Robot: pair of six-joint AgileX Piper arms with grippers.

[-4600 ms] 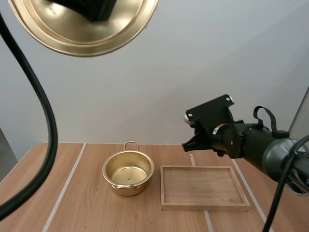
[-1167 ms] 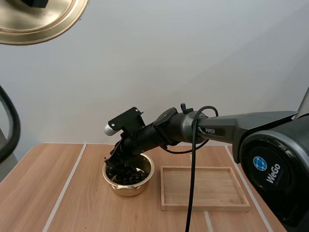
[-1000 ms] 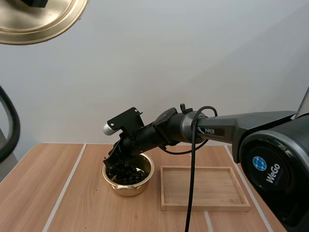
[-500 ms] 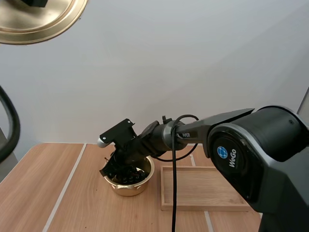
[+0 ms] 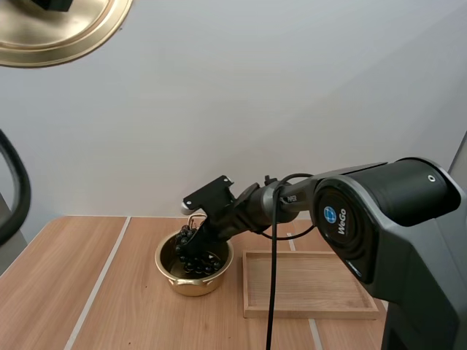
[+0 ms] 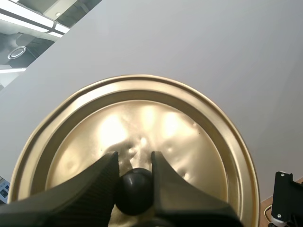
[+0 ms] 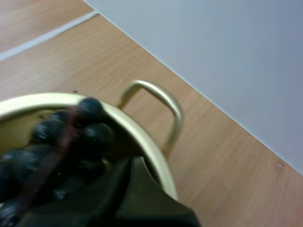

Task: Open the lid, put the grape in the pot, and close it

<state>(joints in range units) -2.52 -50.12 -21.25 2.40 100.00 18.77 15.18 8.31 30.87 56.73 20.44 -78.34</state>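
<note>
Over the far rim of the round brass-coloured metal pot [image 5: 191,286], my right tool [image 5: 190,235] sits low against the bunch of dark, near-black grapes [image 5: 194,254], which lies inside the pot. I cannot tell whether this tool is clamped or released. The right wrist view places it just inside the rim, near the pot's looped metal handle [image 7: 161,97]. My left tool [image 6: 135,164] is closed on the round black knob [image 6: 135,194] of the brass-coloured domed lid [image 6: 142,132], holding it high and off to the left of the pot.

Assessment: the lid is off and the grapes are in, so the placing step is at its end. The next move, in my judgement, is to confirm release and raise the right tool straight up past the rim. It should then draw away rightward before the lid comes down.

Clearances: the shallow rectangular wooden tray [image 5: 310,312] lies just right of the pot, apart from it. The light wooden surface [image 5: 102,292] left of the pot offers room. Risk: a snagged stem could lift the bunch or tip the pot.
</note>
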